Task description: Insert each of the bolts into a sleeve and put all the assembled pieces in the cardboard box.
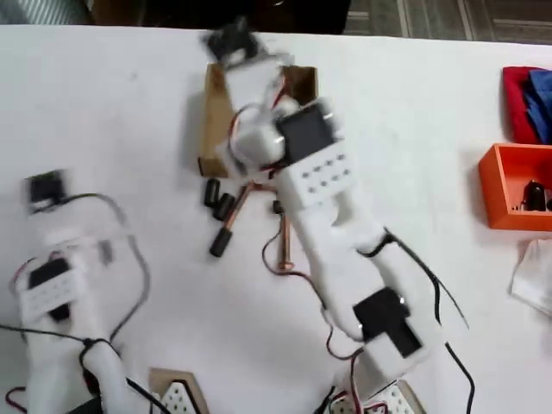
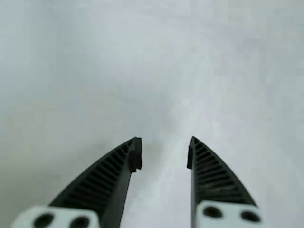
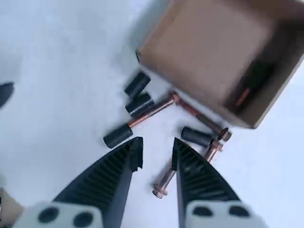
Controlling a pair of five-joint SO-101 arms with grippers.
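My right gripper is open, hanging above loose copper bolts and black sleeves on the white table. One bolt lies with its tip at a sleeve. Just beyond them is the cardboard box, with a dark piece inside at a corner. In the high view the right arm stretches over the box, with sleeves and bolts beside it. My left gripper is open over bare table; its arm is at the far left.
An orange bin holding dark parts stands at the right edge, with red and blue cloth behind it and a white wad in front. Cables trail from both arms across the table.
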